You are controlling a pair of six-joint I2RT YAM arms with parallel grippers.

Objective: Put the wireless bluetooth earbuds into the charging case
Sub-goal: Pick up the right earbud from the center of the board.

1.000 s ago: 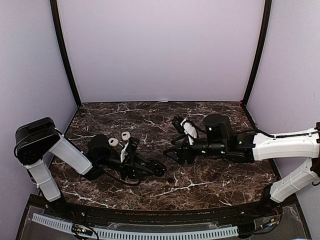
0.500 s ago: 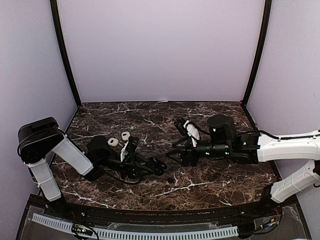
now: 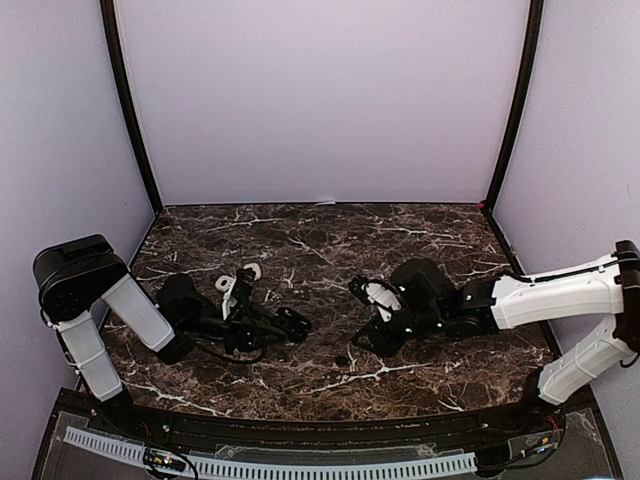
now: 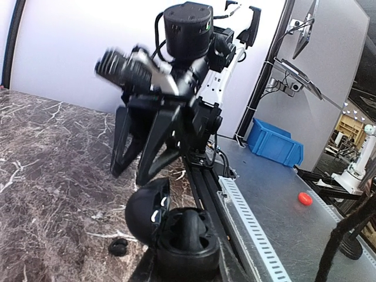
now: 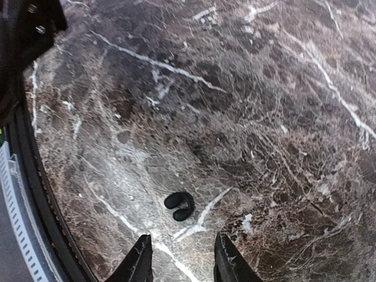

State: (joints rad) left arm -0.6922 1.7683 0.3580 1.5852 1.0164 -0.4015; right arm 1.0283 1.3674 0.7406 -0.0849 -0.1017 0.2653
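A black earbud [image 5: 180, 205] lies on the marble table; it also shows in the top view [image 3: 343, 358] and the left wrist view [image 4: 118, 247]. My right gripper [image 5: 183, 261] is open and empty, low over the table, its fingertips [image 5: 141, 258] just short of the earbud; it shows in the top view [image 3: 362, 340]. My left gripper [image 3: 290, 323] is shut on the black charging case [image 4: 188, 241], held near the table with its lid [image 4: 145, 211] open and the sockets empty. No white earbuds or second black earbud are in view.
The table's front edge with a black rail and white toothed strip [image 3: 300, 465] runs close in front of the earbud. Purple walls enclose the table on three sides. The two grippers face each other about a hand's width apart.
My right gripper has dropped toward the table and come nearer to the black earbud. My left gripper has drawn back a little to the left with the case.
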